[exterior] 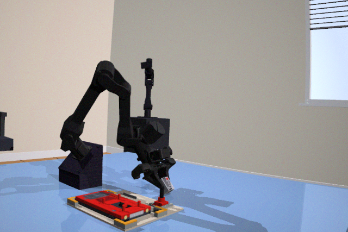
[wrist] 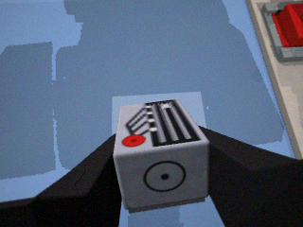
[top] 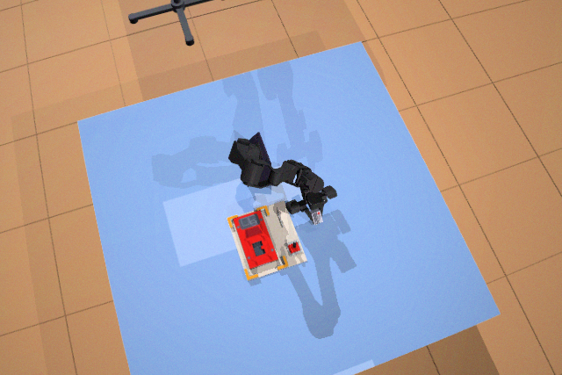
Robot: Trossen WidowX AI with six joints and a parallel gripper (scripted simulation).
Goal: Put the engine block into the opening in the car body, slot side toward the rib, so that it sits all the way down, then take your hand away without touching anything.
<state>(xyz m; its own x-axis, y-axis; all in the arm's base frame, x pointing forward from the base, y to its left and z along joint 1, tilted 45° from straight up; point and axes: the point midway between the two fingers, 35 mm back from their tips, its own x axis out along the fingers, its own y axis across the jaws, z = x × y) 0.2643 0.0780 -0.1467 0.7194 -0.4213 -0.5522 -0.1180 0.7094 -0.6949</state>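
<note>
My gripper is shut on the engine block, a light grey block with a red dot and black stripes on top and a circle on its near face. The block is tilted in the exterior view and hangs above the mat, beyond the board's peg side. The red car body lies on the board, and its dark opening shows no block inside. The rib is too small to tell, and which side of the block has the slot is unclear.
The cream board has orange-topped corner holders around the car. A red part with a black upright peg sits in a grey holder at the board's side, close to my gripper. A blue mat lies underneath.
</note>
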